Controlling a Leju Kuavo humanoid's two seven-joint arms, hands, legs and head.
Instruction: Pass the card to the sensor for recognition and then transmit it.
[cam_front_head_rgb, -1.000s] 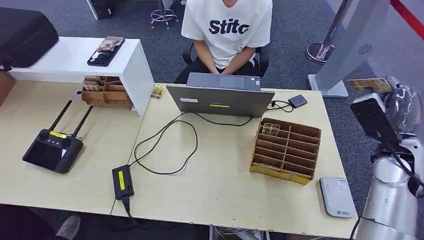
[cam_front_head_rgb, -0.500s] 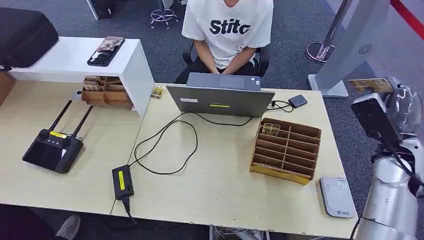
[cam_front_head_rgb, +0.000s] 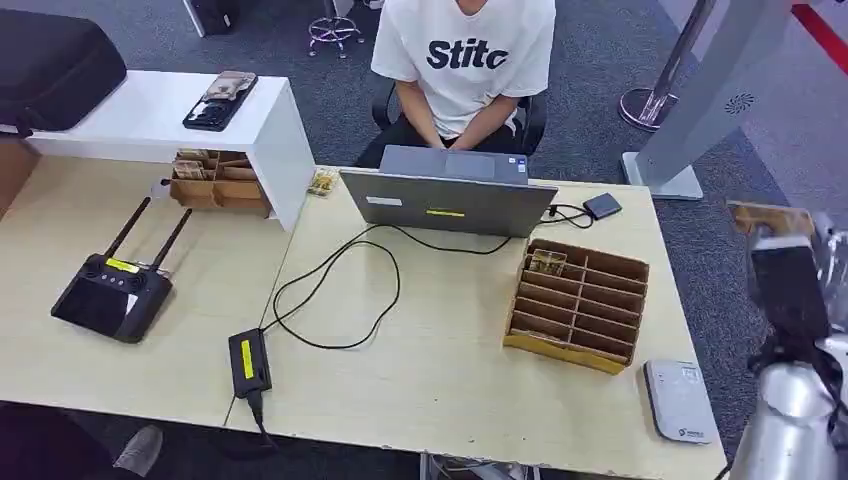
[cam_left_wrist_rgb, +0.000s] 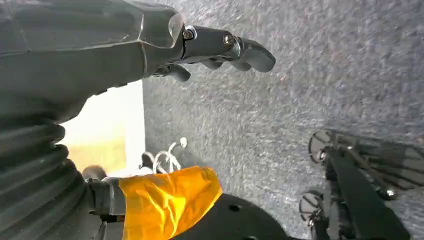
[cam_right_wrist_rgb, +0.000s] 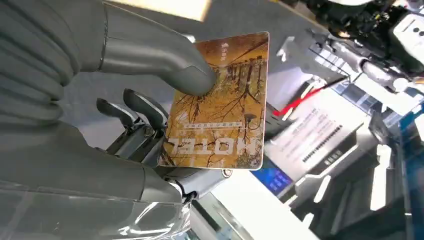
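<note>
Grey carpet, with a pale wood tabletop (cam_front_head_rgb: 450, 360) spanning the head view. On it you have a laptop (cam_front_head_rgb: 445, 200) at 12 o'clock with a seated person (cam_front_head_rgb: 465, 70) behind it, a cardboard compartment organizer (cam_front_head_rgb: 580, 305) toward 3 o'clock, and a white card reader (cam_front_head_rgb: 680, 400), taken here to be the sensor, at the tabletop's near right corner, about 4 o'clock. A black controller with two antennas (cam_front_head_rgb: 115, 290) lies at 9 o'clock; a black power brick (cam_front_head_rgb: 248, 362) with its cable lies near 7 o'clock.

Right hand (cam_right_wrist_rgb: 150, 125): clamped on the hotel key card (cam_right_wrist_rgb: 220, 100), thumb pressing the printed face and darker fingers behind it. In the head view the card (cam_front_head_rgb: 770, 217) is raised off the tabletop's right edge, at 3 o'clock, well apart from the reader and not over it.

Left hand (cam_left_wrist_rgb: 220, 47): holds nothing, fingers apart, hanging over the carpet.

Step in hand, as judged: card is secured and in carry, sensor pass not yet made.

Next move calls for: bring the right arm inward and down toward 4 o'clock, and turn the card so a flat face hovers just above the reader's top. Keep the thumb pinch firm, since the card is thin and could slip. Handing it on comes after recognition.
</note>
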